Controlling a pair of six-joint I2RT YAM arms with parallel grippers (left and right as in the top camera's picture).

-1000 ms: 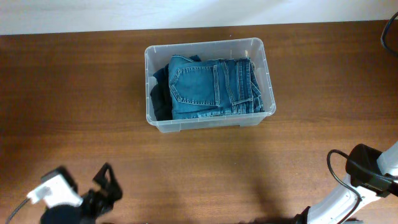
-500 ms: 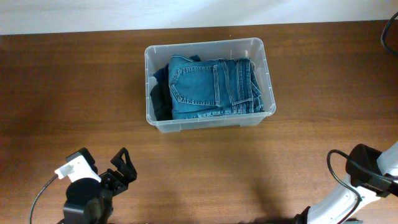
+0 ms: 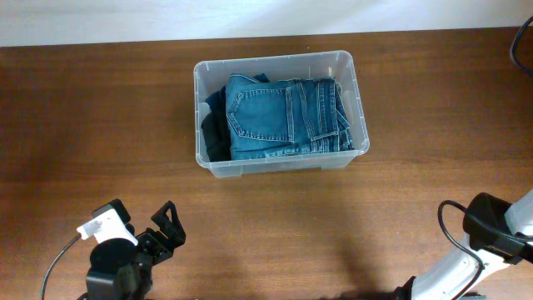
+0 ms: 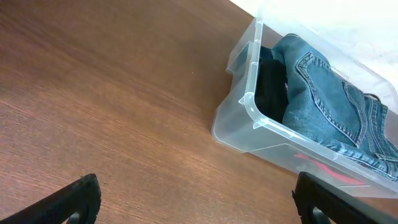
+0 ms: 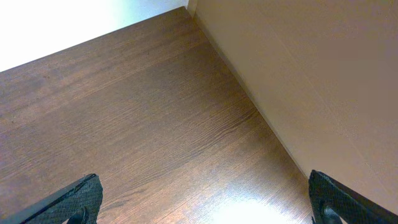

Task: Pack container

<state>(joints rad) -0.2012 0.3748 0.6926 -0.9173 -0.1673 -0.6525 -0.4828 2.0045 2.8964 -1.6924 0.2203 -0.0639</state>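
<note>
The container (image 3: 358, 100) is a clear plastic bin at the back middle of the wooden table. In it lie folded blue jeans (image 3: 283, 117), with a dark garment (image 3: 212, 125) at its left end. My left gripper (image 3: 166, 227) stands open near the front left edge, well short of the bin and empty. In the left wrist view the container (image 4: 249, 115) is ahead and to the right, with the jeans (image 4: 323, 106) inside it; bare wood shows between the left gripper (image 4: 199, 208) fingers. My right gripper (image 5: 205, 208) is open over bare table.
The right arm (image 3: 491, 229) and its cable sit at the front right corner. The right wrist view shows the table's edge (image 5: 249, 102) running diagonally, with a beige surface (image 5: 323, 68) beyond it.
The left arm has come forward and to the right into the overhead view, then nearly stopped. The right arm, the bin and the clothes have not moved.
</note>
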